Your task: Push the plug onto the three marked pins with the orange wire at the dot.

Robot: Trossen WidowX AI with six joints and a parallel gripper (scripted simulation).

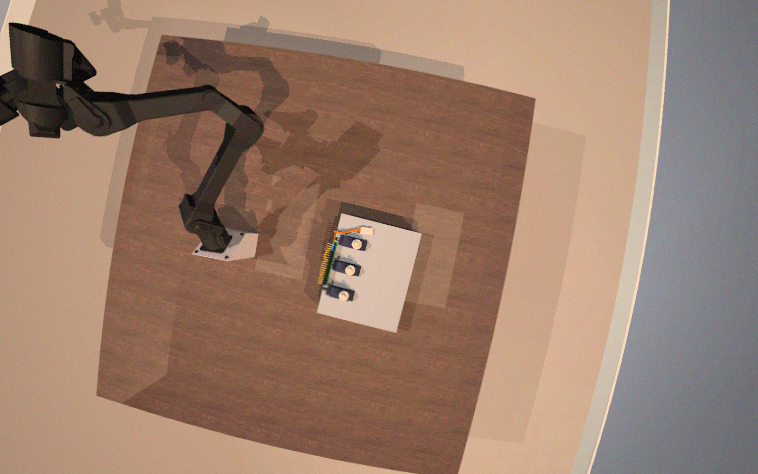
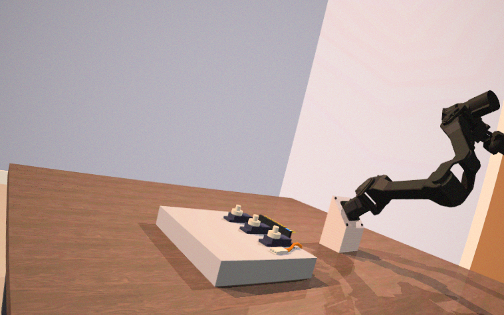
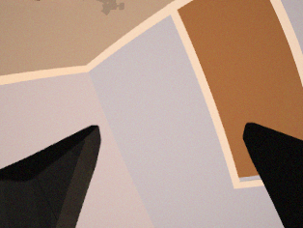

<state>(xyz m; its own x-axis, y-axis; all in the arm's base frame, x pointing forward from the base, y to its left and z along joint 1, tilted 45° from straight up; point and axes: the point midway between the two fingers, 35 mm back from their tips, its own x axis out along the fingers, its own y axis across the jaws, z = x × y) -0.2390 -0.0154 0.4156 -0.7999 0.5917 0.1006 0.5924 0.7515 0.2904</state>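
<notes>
The white plug (image 1: 366,230) (image 2: 279,250) lies flat on the pale holder (image 1: 385,279) (image 2: 200,232), beside the end servo (image 1: 352,243) (image 2: 274,239). Its holes face away from the pin edge in the exterior view. The orange lead (image 1: 347,230) (image 2: 296,245) bends back toward that edge; its other wires are not clear. The row of golden pins (image 1: 323,267) sticks out along the holder's edge facing the arm base. A small blue mark (image 1: 333,246) (image 2: 288,229) shows near the plug's end of the row; the dot is too small to tell. My gripper (image 3: 174,131) is open and empty, far from the holder.
Two more dark servos (image 1: 347,268) (image 1: 340,293) (image 2: 254,225) (image 2: 237,215) with cream horns stand in line on the holder. The arm's white base block (image 1: 243,245) (image 2: 340,230) stands on the wooden table (image 1: 279,363) (image 2: 74,237) across from the pins. The wrist view shows only room surfaces behind the fingers.
</notes>
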